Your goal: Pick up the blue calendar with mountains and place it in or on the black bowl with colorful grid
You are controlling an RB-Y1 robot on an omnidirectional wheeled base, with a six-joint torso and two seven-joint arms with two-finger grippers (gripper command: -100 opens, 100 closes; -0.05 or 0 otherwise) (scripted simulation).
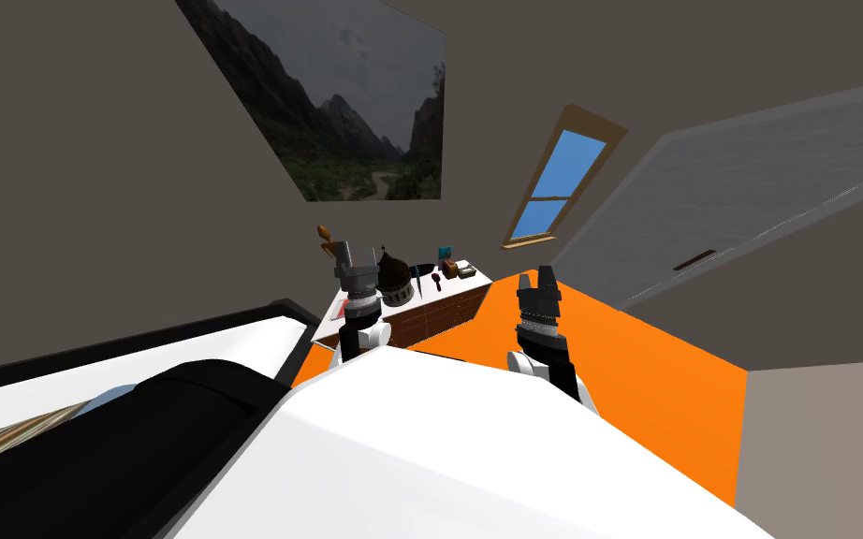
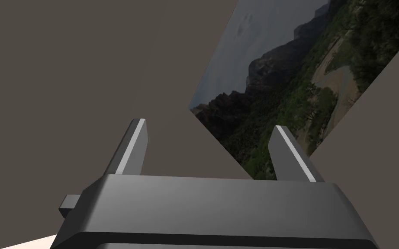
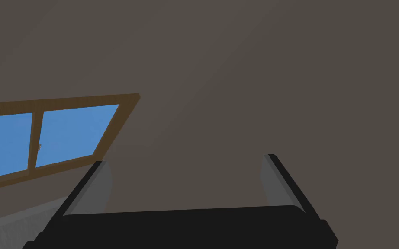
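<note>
On the white top of the low cabinet (image 1: 434, 313), at about 12 o'clock in the head view, a small blue-green thing stands near the far edge. It is the blue calendar (image 1: 444, 253), though any print on it is too small to read. The left gripper (image 1: 343, 247) is raised at roughly 9 o'clock from it, well apart, with its blades spread and nothing between them; the left wrist view (image 2: 210, 125) shows the same gap. The right gripper (image 1: 536, 273) is at about 4 o'clock from the calendar, over the orange floor (image 1: 664, 374), blades likewise parted and empty (image 3: 185, 159).

Between the calendar and the left gripper sits the black bowl (image 1: 394, 279), a low, flat dark shape behind and to the right of a domed building model. Whether anything lies in it cannot be told. A brown vase-like piece (image 1: 326, 236) stands at 10 o'clock from the left gripper, and small items crowd the cabinet top at 4 o'clock from the calendar.

A bed (image 1: 186, 342) lies at 8 o'clock from the cabinet. Orange floor spreads from 3 to 5 o'clock.
</note>
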